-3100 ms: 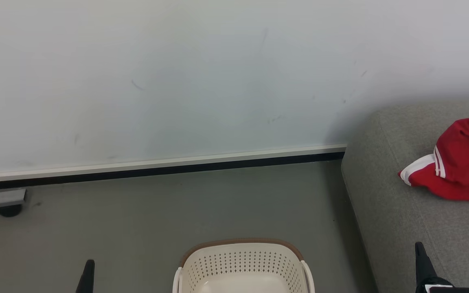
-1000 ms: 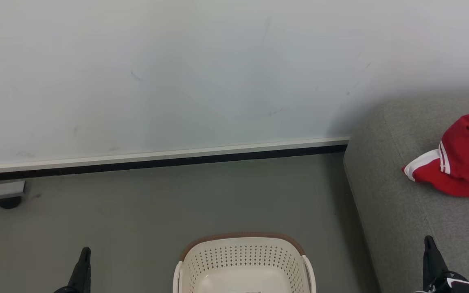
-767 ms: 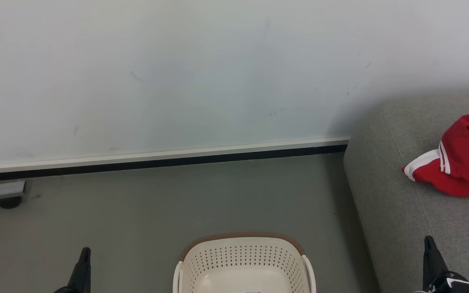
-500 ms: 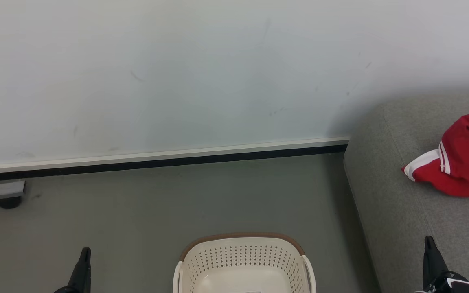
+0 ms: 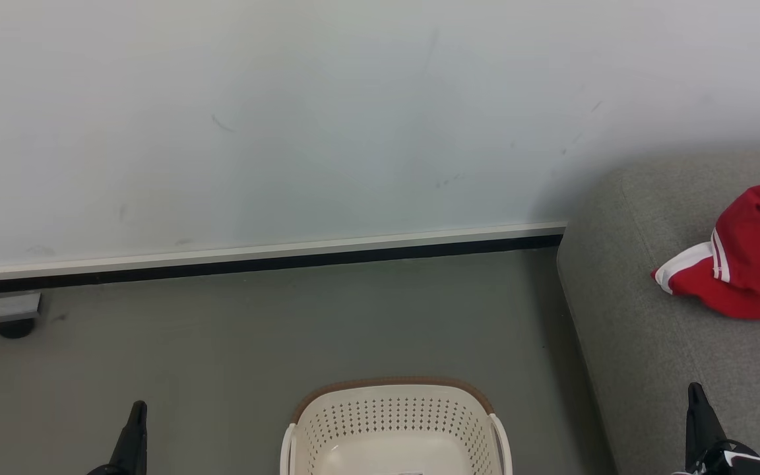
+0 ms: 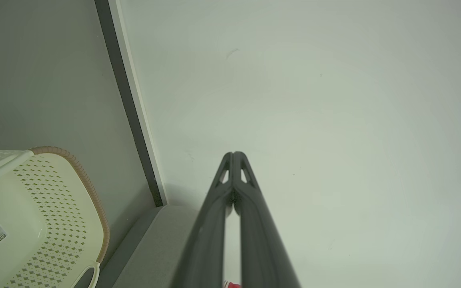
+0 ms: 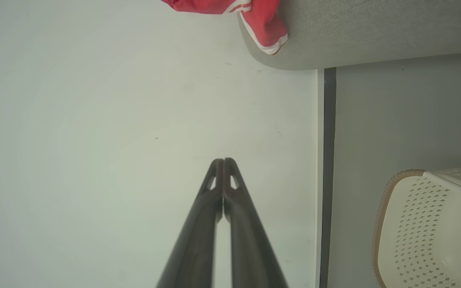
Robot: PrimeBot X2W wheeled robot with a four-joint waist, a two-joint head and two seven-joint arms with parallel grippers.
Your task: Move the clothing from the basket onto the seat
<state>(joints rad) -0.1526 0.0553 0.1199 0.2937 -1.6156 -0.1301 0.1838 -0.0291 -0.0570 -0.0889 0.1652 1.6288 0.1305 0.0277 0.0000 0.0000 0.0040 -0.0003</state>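
Red clothing is seen on the sofa, no garment is seen in the basket, left tool and right tool are pinched together holding nothing, so transfer is judged finished, only a basket check needed.

open floor around basket; wall behind, seat rightward

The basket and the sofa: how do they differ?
The basket is cream plastic with holes and a brown rim; the sofa is grey woven fabric. The basket is far smaller than the sofa. The basket's visible inside holds no clothing; red clothing lies on the sofa. Both stand on the floor.
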